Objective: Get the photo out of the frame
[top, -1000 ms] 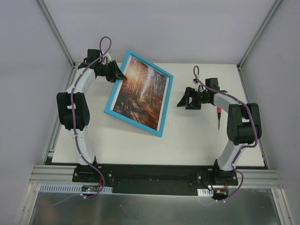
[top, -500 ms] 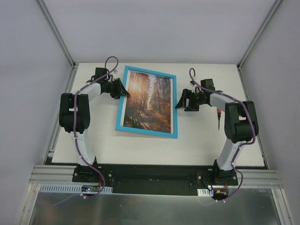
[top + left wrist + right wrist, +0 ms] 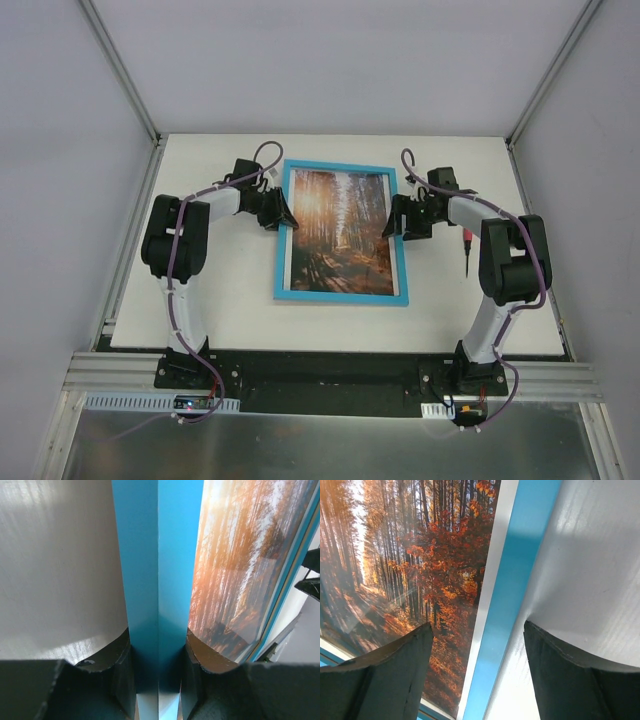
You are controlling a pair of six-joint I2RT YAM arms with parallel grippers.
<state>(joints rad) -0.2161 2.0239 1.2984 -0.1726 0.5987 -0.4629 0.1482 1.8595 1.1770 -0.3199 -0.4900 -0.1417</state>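
the photo [image 3: 340,230] is still being kept in the frame [image 3: 340,294]; its left rail is being pinched by the left tool [image 3: 284,212], the right tool [image 3: 391,216] is being closed around the right rail.

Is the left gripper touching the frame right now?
Touching. The left wrist view shows the left gripper with both fingers pressed against opposite sides of the frame edge, with no gap.
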